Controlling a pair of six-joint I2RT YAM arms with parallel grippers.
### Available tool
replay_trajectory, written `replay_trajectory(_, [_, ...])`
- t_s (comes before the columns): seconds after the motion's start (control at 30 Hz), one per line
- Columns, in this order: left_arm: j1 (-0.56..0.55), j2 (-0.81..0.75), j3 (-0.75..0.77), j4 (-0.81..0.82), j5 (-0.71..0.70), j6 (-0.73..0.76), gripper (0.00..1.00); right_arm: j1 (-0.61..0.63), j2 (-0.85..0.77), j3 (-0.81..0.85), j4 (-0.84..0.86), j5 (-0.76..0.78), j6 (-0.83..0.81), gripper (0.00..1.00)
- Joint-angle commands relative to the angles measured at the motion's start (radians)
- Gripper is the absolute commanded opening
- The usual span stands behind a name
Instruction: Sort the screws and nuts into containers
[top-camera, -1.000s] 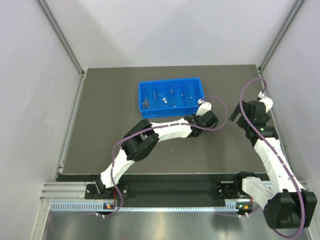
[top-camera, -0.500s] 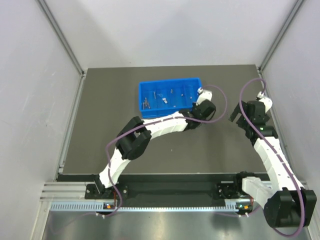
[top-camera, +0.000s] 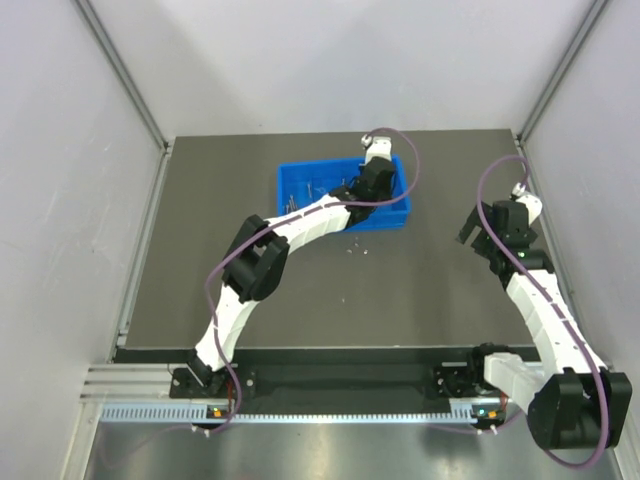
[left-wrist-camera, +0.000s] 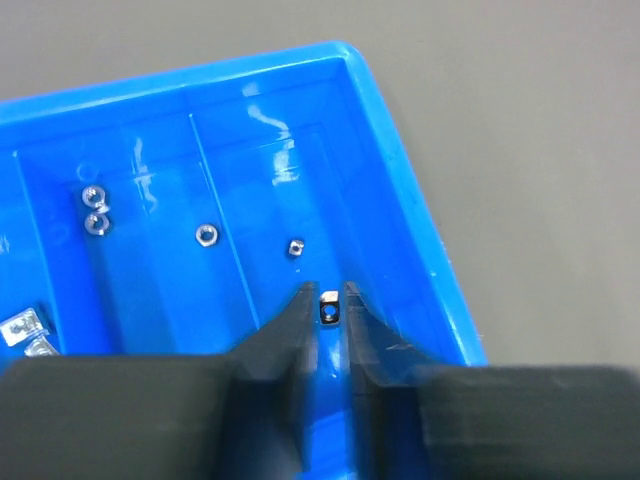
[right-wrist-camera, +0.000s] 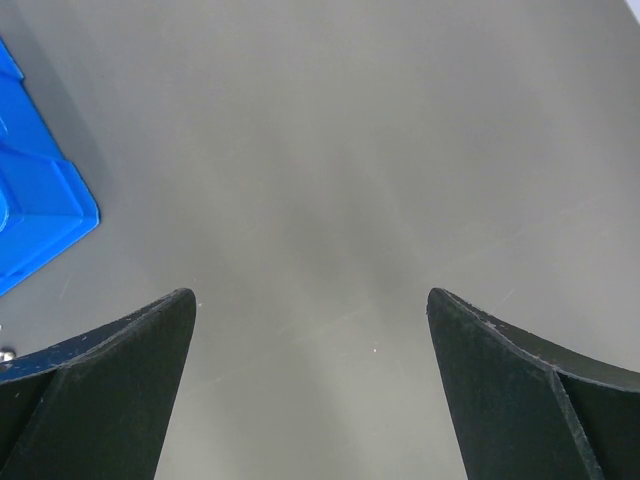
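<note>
On my left gripper (left-wrist-camera: 329, 292), narrow jaws bracket a silvery square nut (left-wrist-camera: 329, 310) above the bright blue plastic tray (left-wrist-camera: 398, 170); grip indeterminate. I see loose silvery pieces (top-camera: 366, 252) unsorted at its 6 o'clock.

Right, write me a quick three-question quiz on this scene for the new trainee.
1. True or false: the right gripper is open, with only bare table between its fingers.
2. Multiple choice: where does the left gripper hover over the blue tray?
A. over the end compartment, by the tray's corner
B. over the middle compartment
C. outside the tray
3. Short answer: what shows between the left gripper's fingertips in the left wrist view?

Key: 1 true. 2 A. 3 a small silvery nut.
</note>
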Motion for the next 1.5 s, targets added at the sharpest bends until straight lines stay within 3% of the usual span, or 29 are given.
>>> replay_trajectory(0.0, [-0.001,0.001,0.04,0.074,0.044,0.025,0.3,-0.008,0.004,0.015,0.028,-0.001,-0.003,1.0])
replay_trajectory(0.1, [-0.001,-0.034,0.034,0.068,0.042,0.066,0.45,-0.009,0.003,0.015,0.031,-0.01,-0.003,1.0])
replay_trajectory(0.17, [-0.001,-0.062,0.03,0.024,0.041,0.086,0.48,-0.009,0.003,0.017,0.031,-0.027,-0.009,1.0])
replay_trajectory(0.3, [-0.015,-0.212,-0.059,-0.033,0.096,0.088,0.5,-0.009,-0.008,0.014,0.031,-0.032,-0.009,1.0])
replay_trajectory(0.6, [-0.105,-0.464,-0.472,-0.052,0.077,-0.041,0.47,-0.009,-0.002,0.005,0.043,-0.061,-0.003,1.0])
replay_trajectory(0.77, [-0.121,-0.417,-0.526,-0.056,0.105,-0.083,0.43,-0.008,-0.003,-0.008,0.046,-0.085,0.006,1.0])
replay_trajectory(1.03, [-0.128,-0.279,-0.46,-0.087,0.01,-0.061,0.44,-0.008,-0.036,-0.015,0.031,-0.067,0.003,1.0])
replay_trajectory(1.47, [-0.128,-0.183,-0.437,-0.105,-0.001,-0.078,0.43,-0.009,-0.036,-0.022,0.025,-0.039,-0.003,1.0])
